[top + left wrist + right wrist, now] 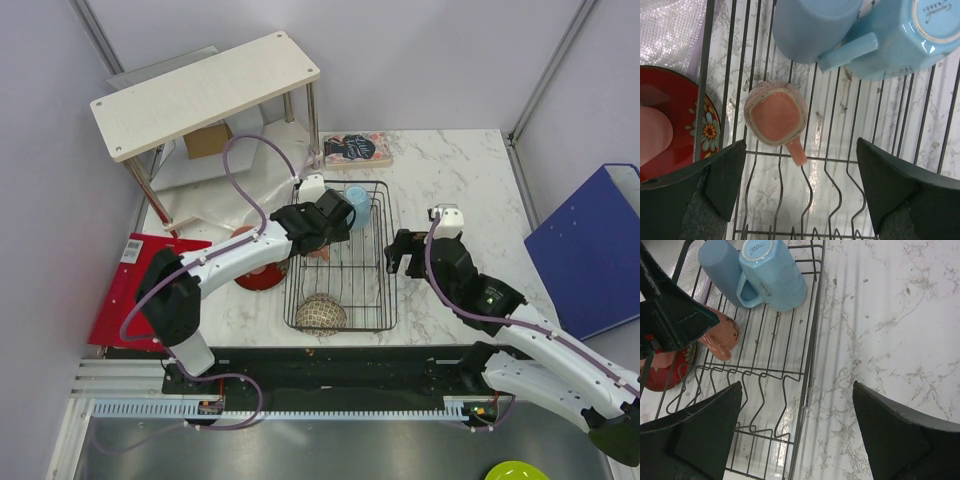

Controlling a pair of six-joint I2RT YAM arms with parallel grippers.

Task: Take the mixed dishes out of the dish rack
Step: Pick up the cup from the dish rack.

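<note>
Rectangular black wire dish rack (365, 285) at the middle of the white marbled surface (460, 180).

Inside the rack, at its far end: two light blue ceramic mugs (772, 275), tipped over and touching each other, one handle wedged between them (printed maker's mark legible on one base in both wrist views). Just nearer than that pair, close to the rack's left wall: small salmon-pink mug (776, 114), resting on the bottom wires, handle pointing away from the blue pair. At the rack's near end: speckled beige-brown round bowl (320, 312), seen as a dome.

Outside the rack, against or just beside its left wall (cannot tell which): dark red round plate (685, 90) with a painted flower, carrying a mostly hidden salmon-pink object (652, 135).

Left tool (801, 142): hangs over the rack's far-left part, right above the small salmon-pink mug, dark fingers (722, 172) spread wide apart, mug framed in the gap. Cannot tell whether touching it.

Right tool (797, 386): hovers over the rack's right wall, fingers likewise spread wide, one above the rack's wires, the other above bare surface to the rack's right.

Beyond the rack's far-left corner: white wooden shelf (205, 90) on metal legs. Just beyond the rack's far wall: paperback book (355, 150), lying flat.
</note>
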